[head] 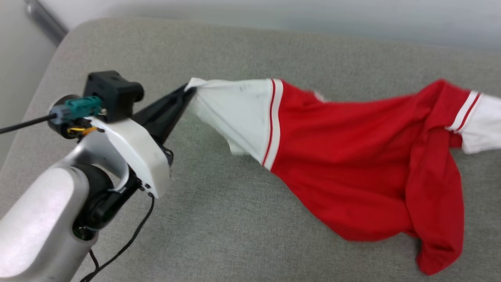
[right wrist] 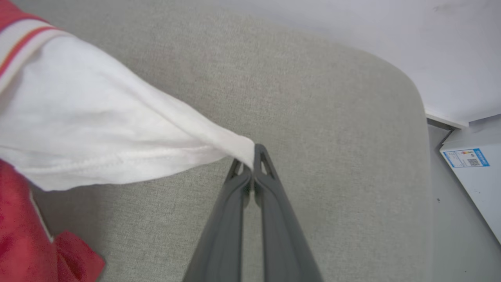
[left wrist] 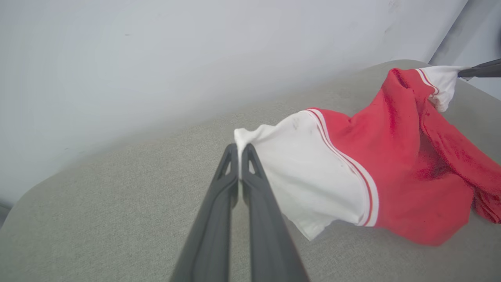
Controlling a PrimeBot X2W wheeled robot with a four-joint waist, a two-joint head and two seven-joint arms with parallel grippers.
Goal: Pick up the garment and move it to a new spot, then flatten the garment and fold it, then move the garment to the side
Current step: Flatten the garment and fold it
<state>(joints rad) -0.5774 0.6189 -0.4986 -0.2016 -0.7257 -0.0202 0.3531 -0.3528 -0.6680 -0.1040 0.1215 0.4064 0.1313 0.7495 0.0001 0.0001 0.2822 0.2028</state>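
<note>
The garment [head: 352, 156], a red jersey with white sleeves and red-and-white striped trim, lies partly on the grey cushion [head: 235, 235] with its sleeves lifted. My left gripper [head: 187, 89] is shut on the tip of one white sleeve [left wrist: 305, 172]; its tips [left wrist: 239, 150] pinch the cloth. My right gripper [right wrist: 250, 156] is shut on the other white sleeve [right wrist: 98, 137], and its dark fingers [left wrist: 479, 70] show at the far sleeve in the left wrist view. The red body sags between them, its lower hem touching the cushion. The black characters are hidden.
The grey cushion [right wrist: 332, 117] has rounded corners and a pale wall [left wrist: 156, 58] behind it. A white box with a blue label [right wrist: 469, 164] stands on the floor beyond the cushion's right edge. My left forearm and its cable [head: 129, 239] hang over the front left.
</note>
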